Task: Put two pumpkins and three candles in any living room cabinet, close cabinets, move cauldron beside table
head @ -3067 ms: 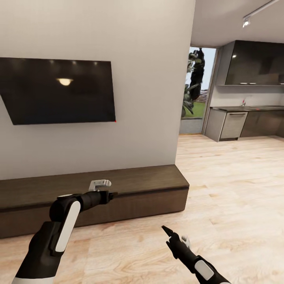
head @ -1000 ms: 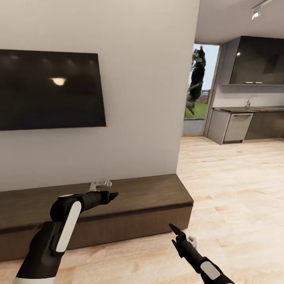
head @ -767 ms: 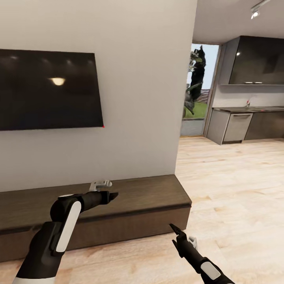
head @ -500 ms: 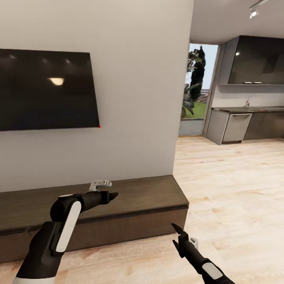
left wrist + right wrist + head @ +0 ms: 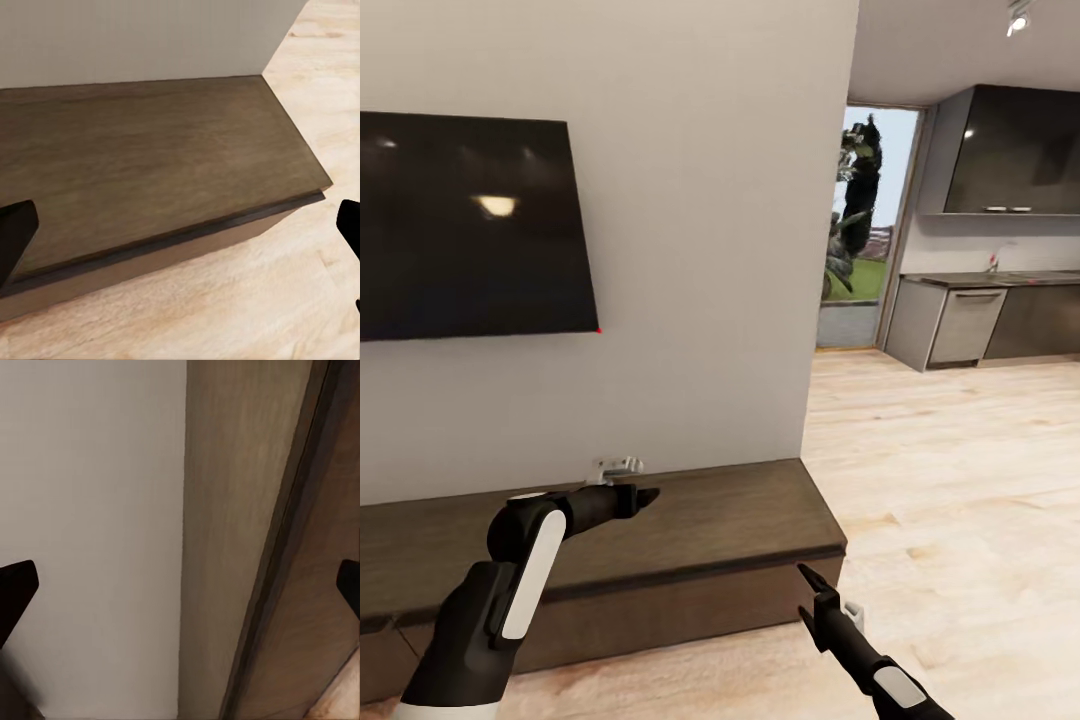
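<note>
The cabinet [image 5: 740, 520] runs off the head view's left edge, as does the wall-mounted TV [image 5: 460, 225]. The left arm [image 5: 510, 580] covers part of the cabinet's front (any drawer seams there are too faint to make out).

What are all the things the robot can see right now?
Cabinet: one, dark brown, long and low against the wall, fronts closed, nothing on the part of its top that shows.
TV: one, black, hung on the wall above the cabinet.
Wall: one, pale grey, behind the cabinet.
Floor: light wood, running right toward the kitchen.
Kitchen units: dark and grey, far right.
Doorway: one, with a plant and green outside.
Left end effector: one, black, over the cabinet top, fingers apart.
Right end effector: one, black, by the cabinet's right end, fingers apart.
</note>
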